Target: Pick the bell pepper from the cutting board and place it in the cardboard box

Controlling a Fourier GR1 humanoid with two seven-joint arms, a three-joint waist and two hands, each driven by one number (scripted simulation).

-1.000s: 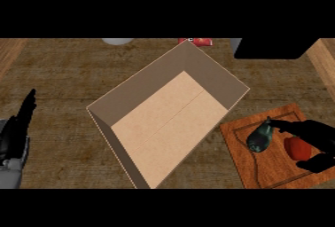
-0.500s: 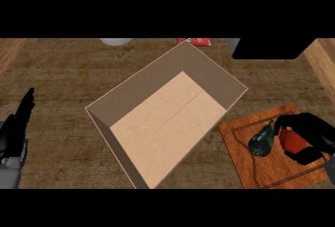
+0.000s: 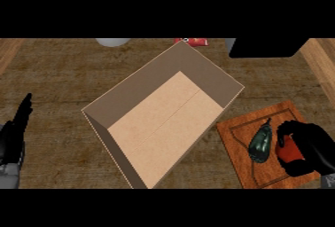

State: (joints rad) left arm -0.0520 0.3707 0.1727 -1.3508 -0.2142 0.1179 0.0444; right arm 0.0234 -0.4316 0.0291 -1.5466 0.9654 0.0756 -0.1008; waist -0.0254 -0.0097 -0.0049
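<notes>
A red bell pepper (image 3: 288, 150) lies on the brown cutting board (image 3: 239, 133) at the lower right. My right hand (image 3: 313, 146) covers it from the right, with fingers and thumb curled round it, so only part of the red shows. A dark green vegetable (image 3: 262, 142) lies on the board just left of the pepper. The open cardboard box (image 3: 98, 116) sits slantwise in the middle of the counter with nothing inside. My left hand (image 3: 14, 137) rests at the left edge, fingers straight and pointing up.
Along the far edge stand a pale round object (image 3: 112, 42), a small red item (image 3: 193, 41) and a black block (image 3: 268, 47). The box's near right wall runs close to the cutting board's left corner.
My right hand has settled lower over the red pepper and its fingers have curled closer round it. The left hand and box have stayed put, but the green vegetable has shifted and turned a little.
</notes>
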